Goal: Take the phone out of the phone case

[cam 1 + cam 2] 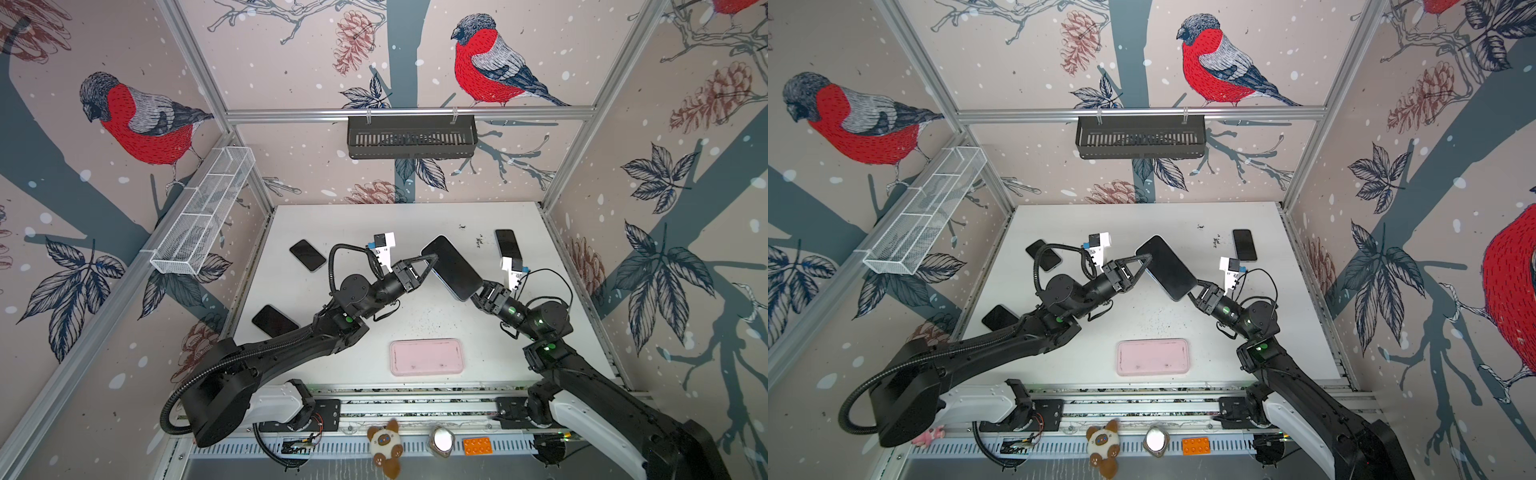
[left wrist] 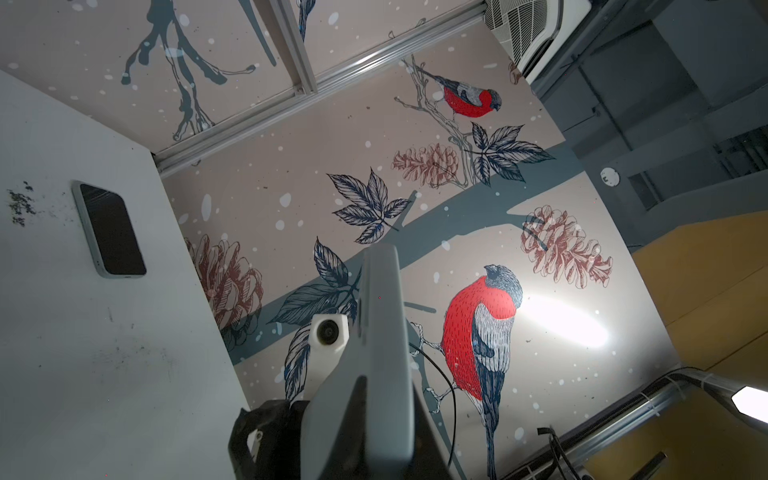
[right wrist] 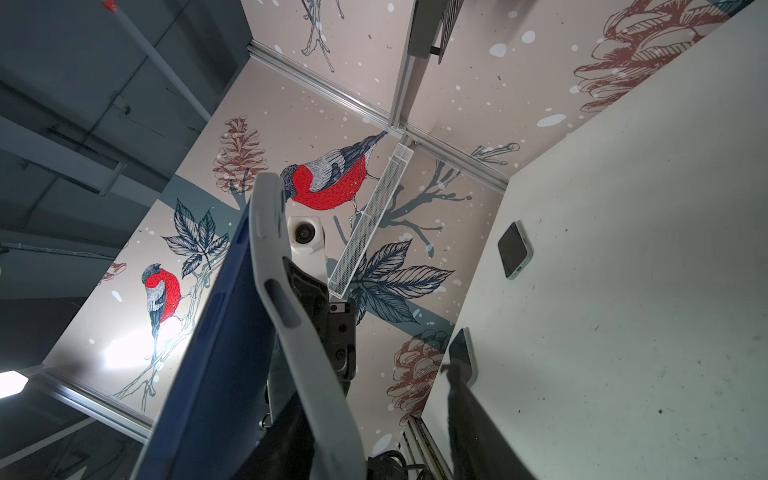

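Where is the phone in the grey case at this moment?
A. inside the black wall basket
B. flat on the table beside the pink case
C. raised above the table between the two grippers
C: the phone in the grey case is off the table, with the left gripper at one end and the right gripper at the other.

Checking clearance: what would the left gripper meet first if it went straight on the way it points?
The cased phone: the left gripper is shut on its end, so it would push straight into it. Further along, roughly, is the right gripper; depth is unclear.
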`<state>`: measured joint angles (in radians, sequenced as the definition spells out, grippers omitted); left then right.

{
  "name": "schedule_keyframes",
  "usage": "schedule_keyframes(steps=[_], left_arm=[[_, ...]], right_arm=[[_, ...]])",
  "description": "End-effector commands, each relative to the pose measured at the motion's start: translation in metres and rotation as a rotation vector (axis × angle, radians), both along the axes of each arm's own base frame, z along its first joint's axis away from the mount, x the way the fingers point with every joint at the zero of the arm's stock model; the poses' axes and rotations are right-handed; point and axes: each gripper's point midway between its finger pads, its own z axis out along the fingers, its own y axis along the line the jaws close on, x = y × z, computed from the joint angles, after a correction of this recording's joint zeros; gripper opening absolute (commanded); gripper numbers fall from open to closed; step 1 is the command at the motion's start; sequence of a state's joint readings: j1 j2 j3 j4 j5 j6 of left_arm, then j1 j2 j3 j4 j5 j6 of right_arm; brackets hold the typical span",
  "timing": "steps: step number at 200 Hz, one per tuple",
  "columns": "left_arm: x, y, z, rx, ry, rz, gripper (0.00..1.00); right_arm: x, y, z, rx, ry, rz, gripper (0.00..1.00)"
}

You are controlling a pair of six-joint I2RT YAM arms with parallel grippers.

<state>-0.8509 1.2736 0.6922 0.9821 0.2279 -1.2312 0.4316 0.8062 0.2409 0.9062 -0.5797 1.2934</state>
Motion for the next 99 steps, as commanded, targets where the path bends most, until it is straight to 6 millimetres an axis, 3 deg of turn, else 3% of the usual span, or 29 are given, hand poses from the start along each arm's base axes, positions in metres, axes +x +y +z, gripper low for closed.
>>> schedule_keyframes(steps=[1, 58, 99], left_arm=[[-0.019, 0.002, 0.029, -0.098, -0.075, -0.084, 0.0], [-0.017, 0.002, 0.019, -0.045, -0.057, -0.064, 0.0], [-0.014, -0.003, 0.011, -0.019, -0.039, -0.069, 0.0]], right_arm=[[0.004, 0.0, -0.006, -0.015, 0.012, -0.02, 0.5], [0.004, -0.008, -0.003, -0.019, 0.004, -0.037, 0.5], [-0.005, -0.008, 0.001, 0.004, -0.01, -0.009, 0.4]])
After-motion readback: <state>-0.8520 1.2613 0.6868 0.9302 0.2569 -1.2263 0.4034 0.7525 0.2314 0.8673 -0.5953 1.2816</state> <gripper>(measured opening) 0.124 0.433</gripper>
